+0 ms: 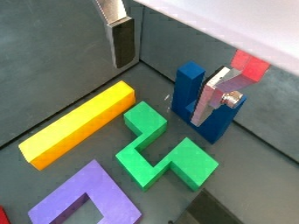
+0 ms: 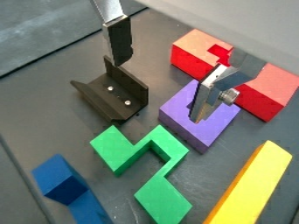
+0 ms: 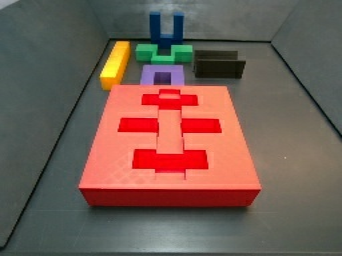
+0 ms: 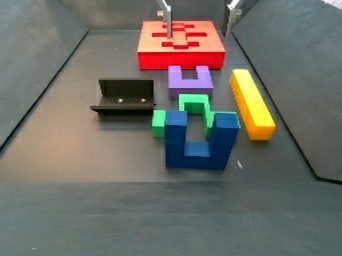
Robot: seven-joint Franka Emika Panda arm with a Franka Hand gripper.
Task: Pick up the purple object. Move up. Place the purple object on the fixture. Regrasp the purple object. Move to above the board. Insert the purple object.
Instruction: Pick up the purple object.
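Two silver fingers with dark pads frame both wrist views — the end effector hangs above the pieces with its jaws wide apart and nothing between them. One finger shows over the purple object; the other shows above the fixture. In a side view only the finger tips appear, at the top edge of the frame above the board.

The purple object lies flat on the floor, prongs pointing toward the board and just beside its near edge. The fixture stands to its left in that frame, apart from it. A yellow bar lies to its right. A green piece sits just below the purple object, and a blue piece stands prongs-up, lower still in the frame.

In a side view the board fills the middle of the frame — cross-shaped recesses in its top are empty.
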